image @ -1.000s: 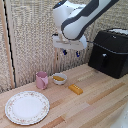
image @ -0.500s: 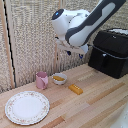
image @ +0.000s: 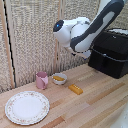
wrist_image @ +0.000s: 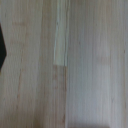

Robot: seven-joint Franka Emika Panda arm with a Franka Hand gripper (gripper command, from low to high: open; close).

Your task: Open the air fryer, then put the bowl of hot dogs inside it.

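Note:
The matte-black air fryer (image: 111,52) stands at the exterior view's right, with its drawer shut; I cannot make out the handle. The small white bowl (image: 59,78) with yellow-orange hot dogs (image: 59,77) sits on the wooden table (image: 95,107), between the mug and the air fryer. The white and black arm hangs over the table, just to the left of the air fryer. Its gripper (image: 85,53) is well above the table, near the air fryer's top left, and its fingers are not resolved. The wrist view shows only blurred wood and a dark wedge (wrist_image: 2,47) at one edge.
A pink mug (image: 42,80) stands to the left of the bowl. An orange-yellow block (image: 76,89) lies in front of the bowl. A large floral-rimmed plate (image: 27,107) sits at the front left. A ribbed screen (image: 30,40) backs the table.
The arm has turned its wrist and come lower, and its end has moved down beside the air fryer. The bowl, mug, block and plate have not moved.

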